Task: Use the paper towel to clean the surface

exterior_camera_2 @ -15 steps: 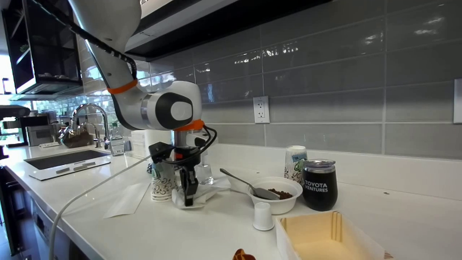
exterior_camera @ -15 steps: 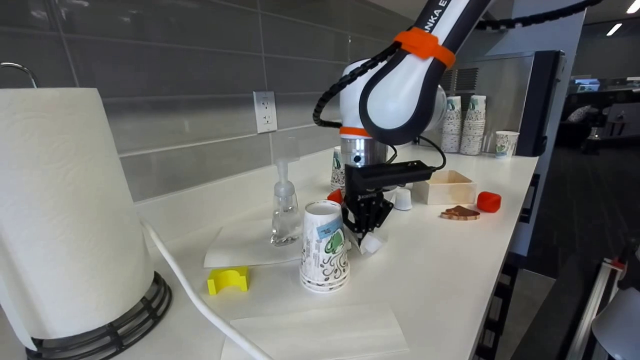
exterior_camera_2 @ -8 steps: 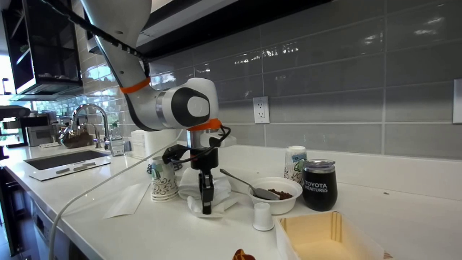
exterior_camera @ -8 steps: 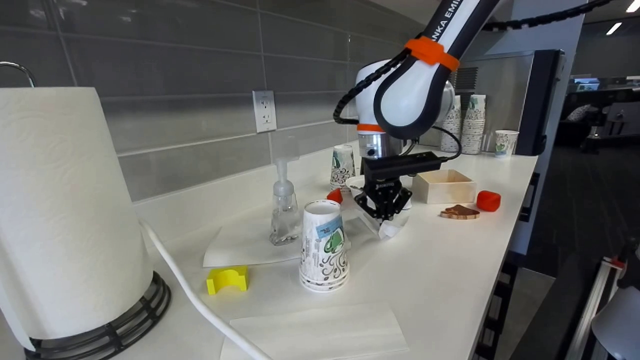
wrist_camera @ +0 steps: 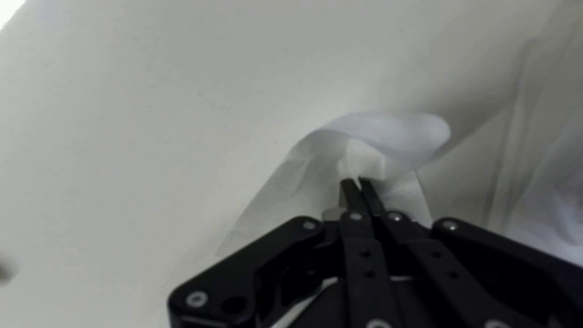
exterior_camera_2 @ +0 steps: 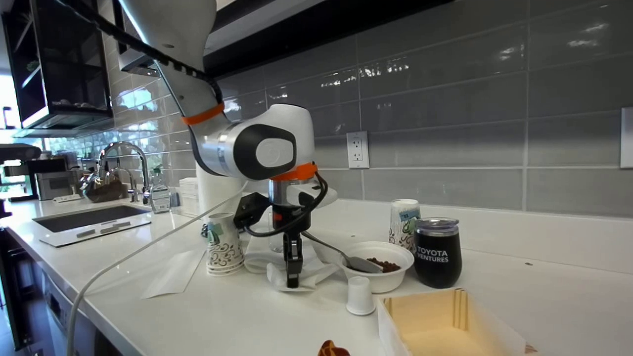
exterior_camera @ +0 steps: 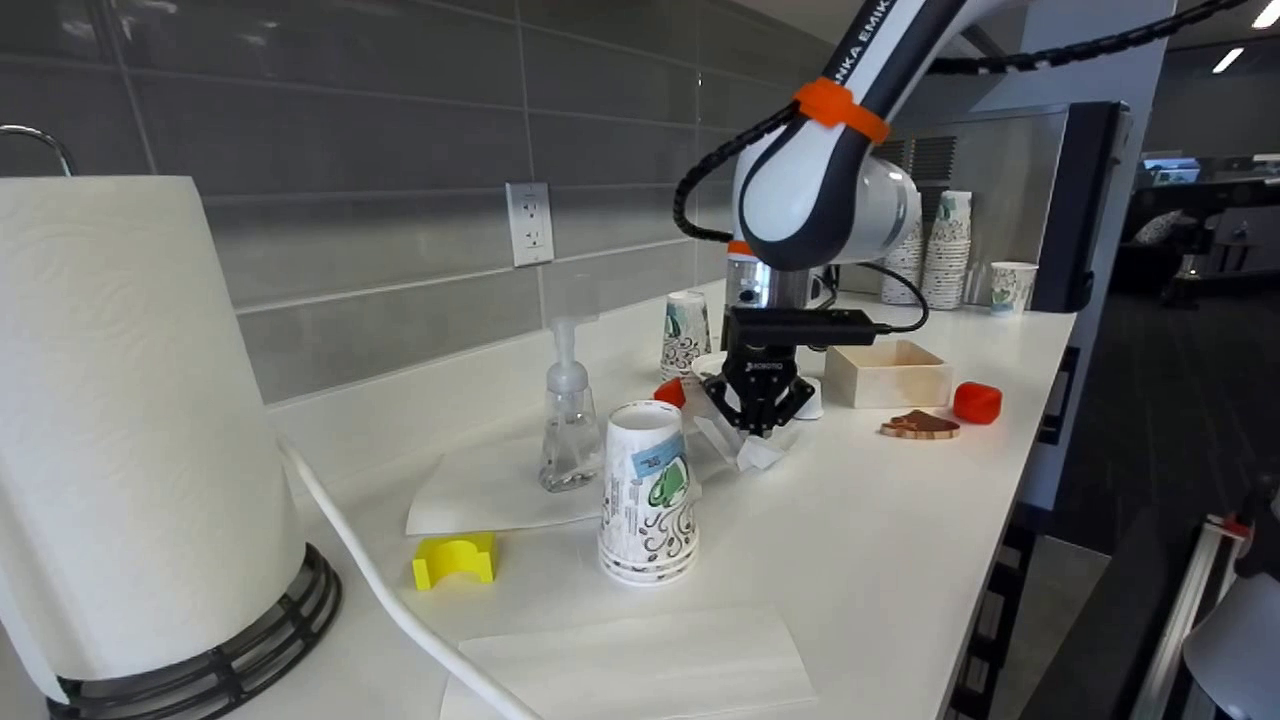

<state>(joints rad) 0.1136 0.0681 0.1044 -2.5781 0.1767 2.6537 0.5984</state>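
The white paper towel (exterior_camera: pixel 762 456) is crumpled and lies on the white counter (exterior_camera: pixel 860 560). My gripper (exterior_camera: pixel 760 430) points straight down, and its fingers are shut on the towel. In an exterior view the fingertips (exterior_camera_2: pixel 293 285) are low at the counter, with the towel (exterior_camera_2: pixel 311 277) spread around them, left of the white bowl. In the wrist view the fingertips (wrist_camera: pixel 357 182) are almost together with a fold of towel between them. A loose flap of the towel (wrist_camera: pixel 401 132) curls up beyond the tips. The towel's underside is hidden.
Inverted paper cups (exterior_camera: pixel 650 500) and a soap dispenser (exterior_camera: pixel 570 430) stand near the gripper. A bowl with a spoon (exterior_camera_2: pixel 381 282), a small white cup (exterior_camera_2: pixel 360 296) and a black tumbler (exterior_camera_2: pixel 438 262) stand beyond. A wooden box (exterior_camera: pixel 890 375) and towel roll (exterior_camera: pixel 140 430) are farther off.
My gripper has dragged the towel along the counter, away from the inverted cups and toward the bowl. In the last half second it has shifted slightly toward the wall. It stays shut.
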